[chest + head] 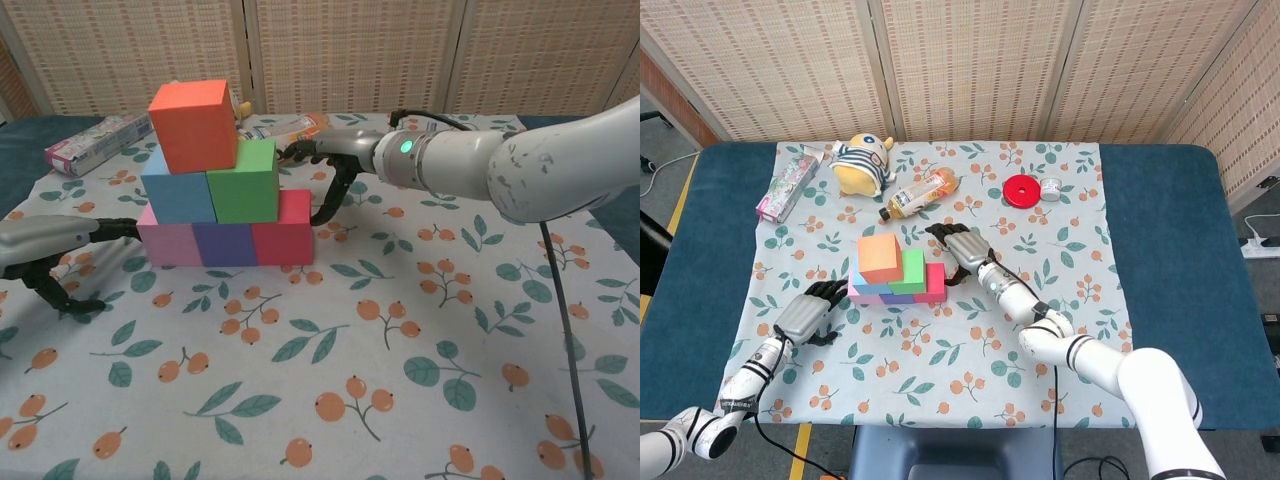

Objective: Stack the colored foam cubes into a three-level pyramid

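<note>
1. We see the pyramid near the middle of the floral cloth point(970, 340): a pink cube point(166, 243), purple cube point(223, 243) and red cube point(284, 230) form the base, a blue cube point(175, 193) and green cube point(243, 182) sit above, and an orange cube point(194, 124) tops them, tilted slightly
2. Our right hand point(335, 165) sits just beside the red cube, fingers spread and empty
3. Our left hand point(55, 250) reaches the pink cube's side, fingers apart, holding nothing
4. Behind lie a bottle point(920, 193), plush toy point(864, 163), pink box point(790, 182) and red disc point(1021, 189)
</note>
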### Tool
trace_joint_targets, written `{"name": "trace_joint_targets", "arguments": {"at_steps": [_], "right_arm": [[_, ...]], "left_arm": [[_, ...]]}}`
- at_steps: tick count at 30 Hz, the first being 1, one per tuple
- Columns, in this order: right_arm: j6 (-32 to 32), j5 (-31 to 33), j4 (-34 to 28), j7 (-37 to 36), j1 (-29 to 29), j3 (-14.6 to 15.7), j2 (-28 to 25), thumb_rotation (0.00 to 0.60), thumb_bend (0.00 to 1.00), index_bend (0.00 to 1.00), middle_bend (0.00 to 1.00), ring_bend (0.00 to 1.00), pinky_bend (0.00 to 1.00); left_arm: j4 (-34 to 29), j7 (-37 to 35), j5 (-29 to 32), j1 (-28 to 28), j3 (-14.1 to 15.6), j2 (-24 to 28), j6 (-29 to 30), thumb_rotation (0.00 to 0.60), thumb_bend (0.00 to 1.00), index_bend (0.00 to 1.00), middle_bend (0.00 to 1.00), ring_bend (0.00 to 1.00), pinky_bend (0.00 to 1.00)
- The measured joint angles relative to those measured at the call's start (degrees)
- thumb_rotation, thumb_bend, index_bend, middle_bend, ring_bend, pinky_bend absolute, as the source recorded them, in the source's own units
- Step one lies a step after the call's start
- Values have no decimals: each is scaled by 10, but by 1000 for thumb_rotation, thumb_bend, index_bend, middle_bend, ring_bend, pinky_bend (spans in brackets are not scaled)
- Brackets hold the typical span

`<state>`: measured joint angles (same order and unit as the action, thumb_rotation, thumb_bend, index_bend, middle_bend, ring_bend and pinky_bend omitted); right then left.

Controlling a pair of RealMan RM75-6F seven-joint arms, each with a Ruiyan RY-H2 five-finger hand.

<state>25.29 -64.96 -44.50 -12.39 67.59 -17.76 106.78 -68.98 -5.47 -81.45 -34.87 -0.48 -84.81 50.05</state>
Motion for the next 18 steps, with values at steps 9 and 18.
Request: {"name": "trace_joint_targets", "arguments": {"at_steps": [9,18], "right_arm": [[-3,-9,2,-8,-1,0,-1,600,40,0,15,0,5],[-1,-12,0,-8,-5,0,-4,600,40,0,15,0,5]], "left_arm": [[-1,1,-2,-3,0,-1,0,600,306,108,1,0,81],[-11,6,2,-1,0,7,3,600,305,108,1,0,74]]}}
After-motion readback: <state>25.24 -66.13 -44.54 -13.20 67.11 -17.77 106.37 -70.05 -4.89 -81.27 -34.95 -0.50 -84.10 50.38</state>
